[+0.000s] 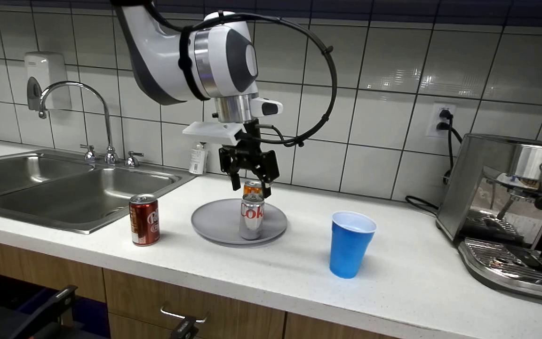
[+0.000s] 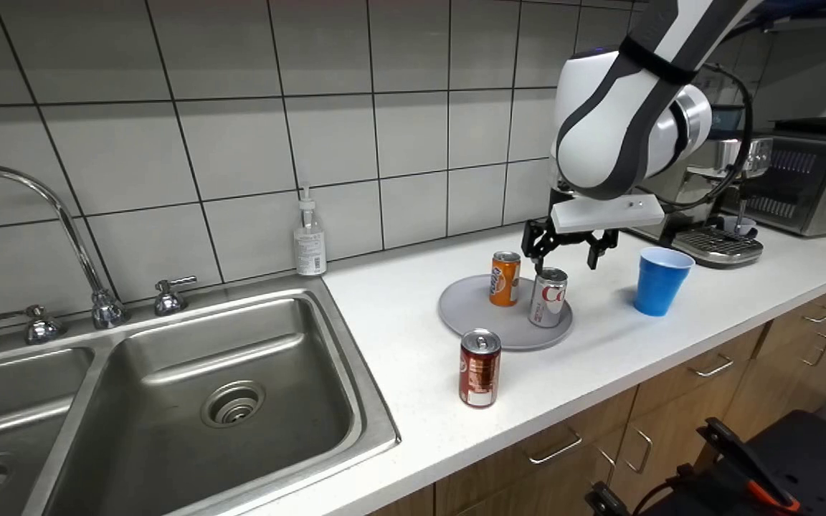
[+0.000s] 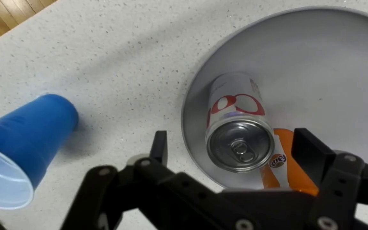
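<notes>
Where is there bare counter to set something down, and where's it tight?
Bare counter lies between the blue cup and espresso machine, between cup and plate, and behind the red can between sink and plate. The plate's crowded: Coke can, Fanta can, open claw close by.

We found the tool (image 2: 565,266) hanging with its fingers spread, close to the silver can (image 3: 235,92) upright on the gray plate (image 3: 324,57). The upright orange can (image 2: 505,281) crowded that spot, leaving only a small gap between the two cans. In the wrist view we saw an open strip of table (image 3: 133,95) between the plate and the blue cup (image 3: 40,124), itself an obstacle on that side. Toward the sink (image 2: 291,401), a red can (image 1: 144,221) stood in the way, a narrow lane parting it from the plate. A tiled wall (image 1: 370,155) closed off the back.
</notes>
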You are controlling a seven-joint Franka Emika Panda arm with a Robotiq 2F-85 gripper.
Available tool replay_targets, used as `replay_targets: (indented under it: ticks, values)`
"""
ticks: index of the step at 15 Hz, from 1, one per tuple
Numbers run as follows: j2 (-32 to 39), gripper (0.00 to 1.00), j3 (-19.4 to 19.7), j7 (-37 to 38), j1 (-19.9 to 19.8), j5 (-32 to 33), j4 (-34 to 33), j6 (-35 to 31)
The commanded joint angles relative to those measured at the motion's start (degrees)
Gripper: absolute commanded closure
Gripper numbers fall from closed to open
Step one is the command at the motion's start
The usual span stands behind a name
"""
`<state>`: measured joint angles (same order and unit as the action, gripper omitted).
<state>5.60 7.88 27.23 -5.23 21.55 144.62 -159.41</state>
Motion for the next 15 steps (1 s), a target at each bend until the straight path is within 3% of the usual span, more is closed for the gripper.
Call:
replay_targets:
  ticks: [1,15]
  values:
    - [2.85,0.0,1.73,2.04,1.82,2.46,-2.63,0.06]
    - [10.3,0.0,5.78,0.48,6.88,0.43,-8.21,0.86]
